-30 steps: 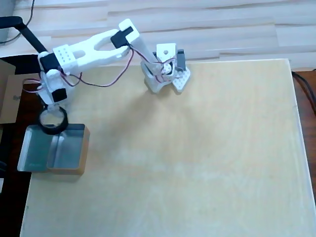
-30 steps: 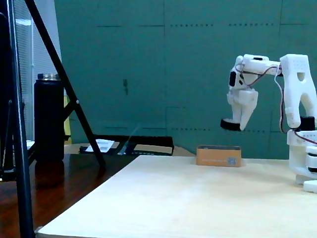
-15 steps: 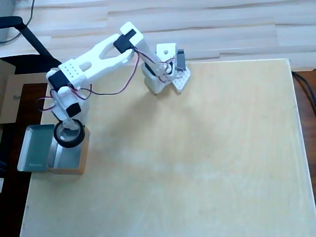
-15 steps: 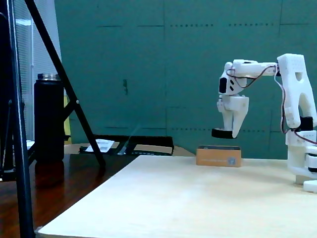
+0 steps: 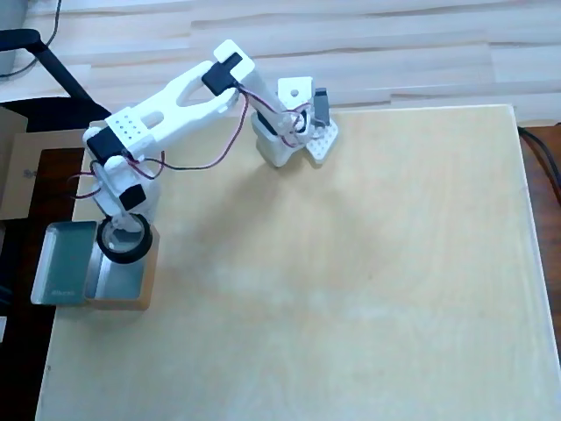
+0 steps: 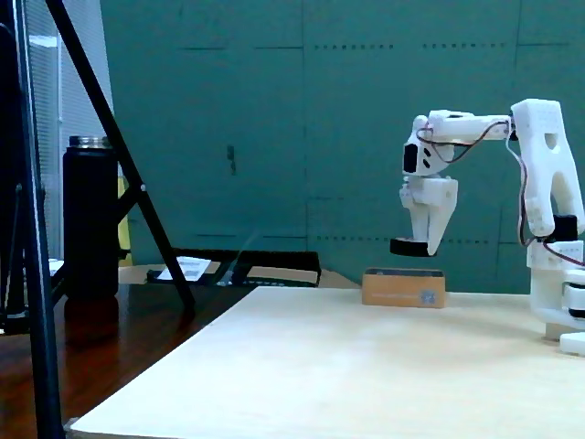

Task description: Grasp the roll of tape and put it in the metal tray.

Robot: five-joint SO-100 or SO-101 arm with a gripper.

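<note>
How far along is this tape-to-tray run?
Done: the tape is picked up and carried to the tray. In hand: the claw holds it in the air; the fixed view shows a clear gap above the tray, and overhead it sits over the right compartment. Left: lower, release, pull back.

White plastic arm (image 5: 166,101) with black servo blocks and thin red cables.

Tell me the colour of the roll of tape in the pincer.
Black, clearest in the overhead view: roll of tape.
</note>
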